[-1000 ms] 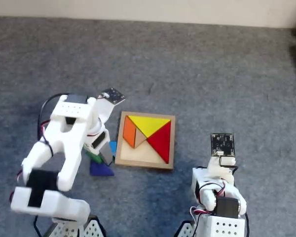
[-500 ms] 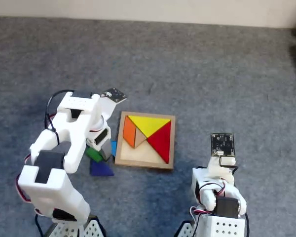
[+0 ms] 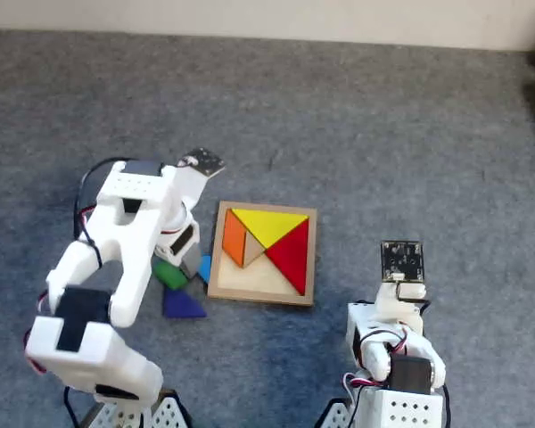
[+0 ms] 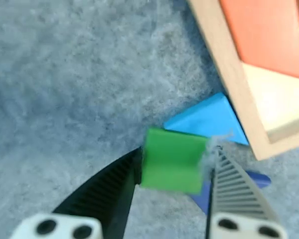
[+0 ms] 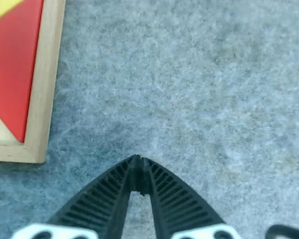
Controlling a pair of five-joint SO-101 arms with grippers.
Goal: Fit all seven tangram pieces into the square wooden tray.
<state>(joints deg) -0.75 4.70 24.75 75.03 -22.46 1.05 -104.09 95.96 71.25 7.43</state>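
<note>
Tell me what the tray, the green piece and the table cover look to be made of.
Tray: looks like unfinished light wood. Its rim and floor are pale tan and matte; the grain is too faint to confirm.
Green piece: probably painted wood, with flat opaque colour, square edges and low sheen. It could be plastic.
Table cover: grey fuzzy fabric, carpet or felt, with a visible fibre nap.

Likely a robotics lab bench: two white arms (image 3: pixel 116 263) stand on a grey carpeted table (image 3: pixel 383 125) against a pale wall (image 3: pixel 250 16).

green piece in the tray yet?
No, the green piece sits between the jaws of the left gripper, outside the wooden tray.
</note>
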